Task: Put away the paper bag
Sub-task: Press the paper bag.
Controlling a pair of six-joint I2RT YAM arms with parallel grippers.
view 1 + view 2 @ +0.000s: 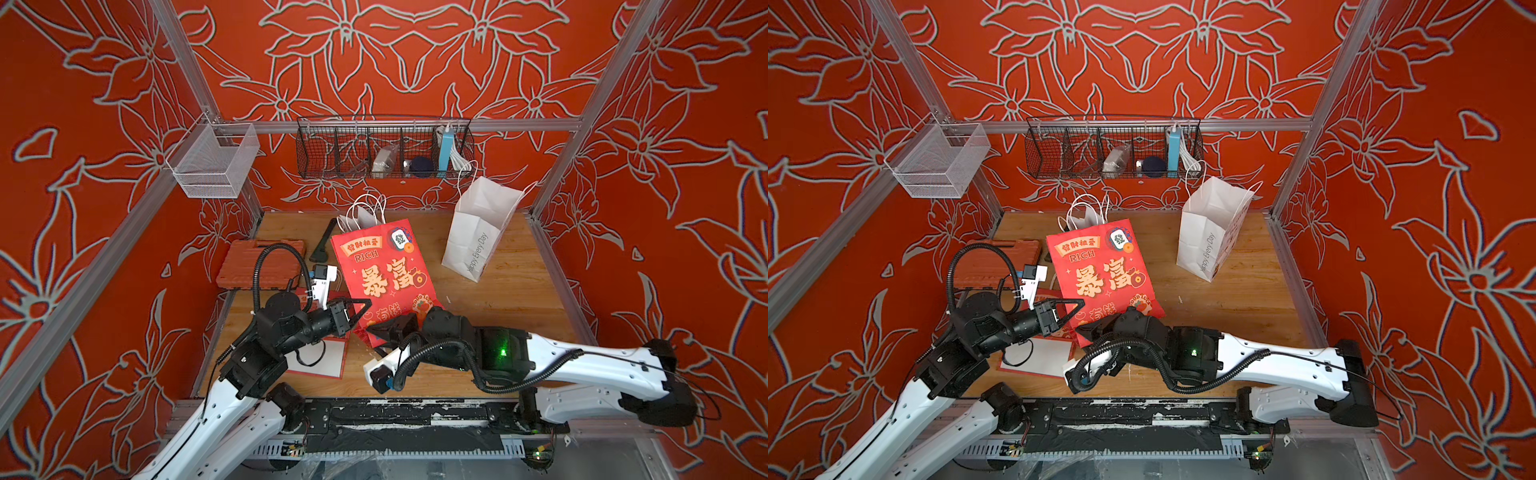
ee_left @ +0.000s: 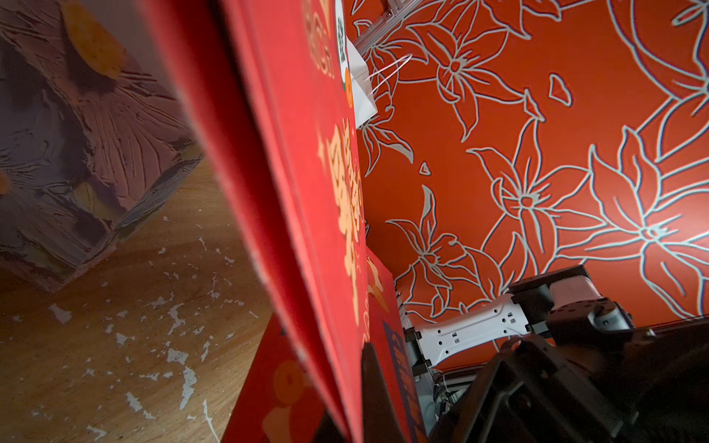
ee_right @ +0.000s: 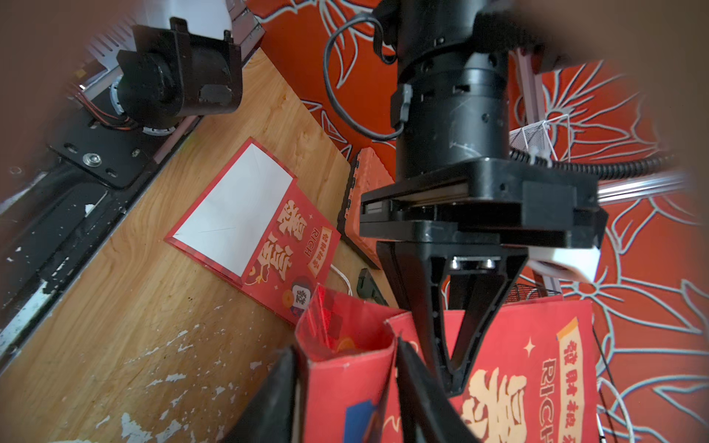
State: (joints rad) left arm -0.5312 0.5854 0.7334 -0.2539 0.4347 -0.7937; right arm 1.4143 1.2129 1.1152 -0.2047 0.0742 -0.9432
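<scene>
Showing the red paper bag point(image 1: 382, 270), folded flat and held tilted on edge at the middle of the wooden worktop point(image 1: 519, 311), printed face towards both top views; whether its lower corner rests on the wood cannot be told. The bag is judged light and thin, stiff only along its creases; the broad panel would likely bow if carried by one corner, and a hard pinch mid-panel would crease it. The glossy print looks somewhat slippery, so the doubled paper of the side edge and the bottom fold are judged the better holds. The white cord handles point(image 1: 365, 210) above its top edge are a further option, though whether they are its own or belong to a pale bag behind cannot be told.

At the bag, the left tool point(image 3: 455, 379) is closed, pinching the side edge near the lower corner. The right tool point(image 3: 345, 360) has its jaws either side of the bottom fold, close against the paper; whether they grip it cannot be told.

Beyond the bag, a second red bag point(image 3: 245, 226) lies flat on the worktop beneath the left arm, with an orange case point(image 1: 257, 266) beside it. A white paper bag point(image 1: 478, 232) stands open, well apart at the far right; a black wire basket point(image 1: 324, 166) and a white mesh basket point(image 1: 208, 166) hang on the rails above.
</scene>
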